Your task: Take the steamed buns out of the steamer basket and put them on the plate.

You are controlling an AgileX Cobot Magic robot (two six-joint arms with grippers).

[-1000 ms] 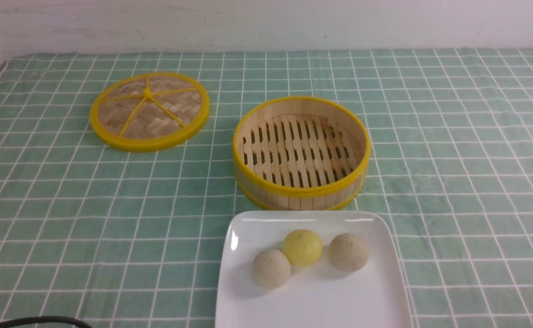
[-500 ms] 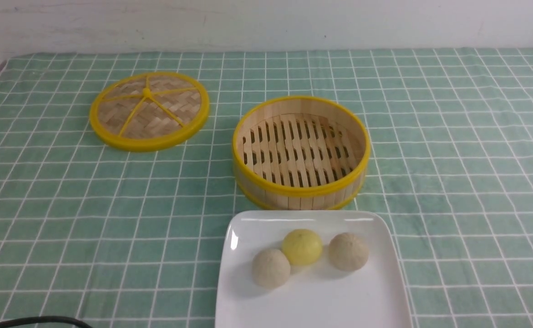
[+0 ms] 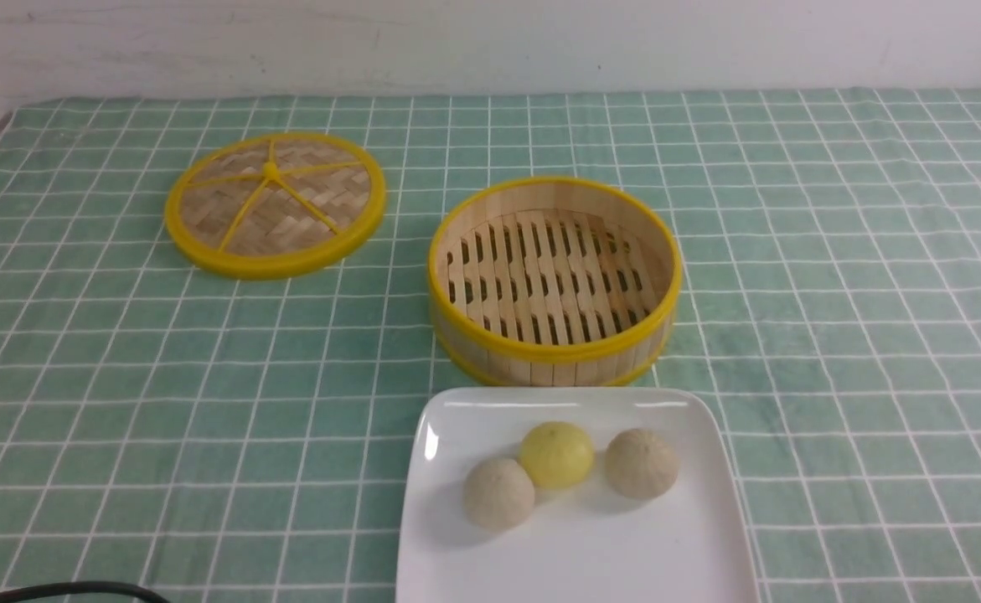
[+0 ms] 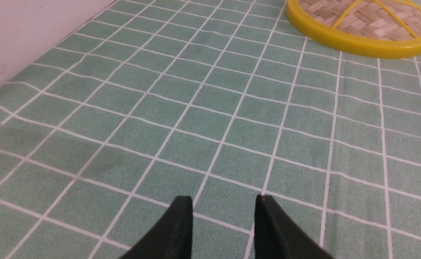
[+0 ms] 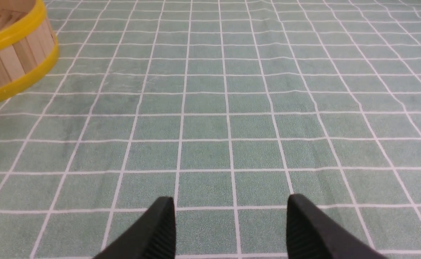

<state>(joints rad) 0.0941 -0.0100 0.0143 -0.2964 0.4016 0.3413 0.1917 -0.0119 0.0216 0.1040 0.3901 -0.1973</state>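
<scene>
Though round, 3 buns matte

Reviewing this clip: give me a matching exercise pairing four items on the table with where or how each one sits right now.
Items
1. yellow bun
2. steamer basket
3. woven lid
4. right gripper

States
A. lying flat on the cloth, to the left of the basket and farther back
B. on the plate, between two pale buns
C. open, nothing between its fingers, above bare cloth
D. empty, just behind the plate

Pairs: 1-B, 2-D, 3-A, 4-C
</scene>
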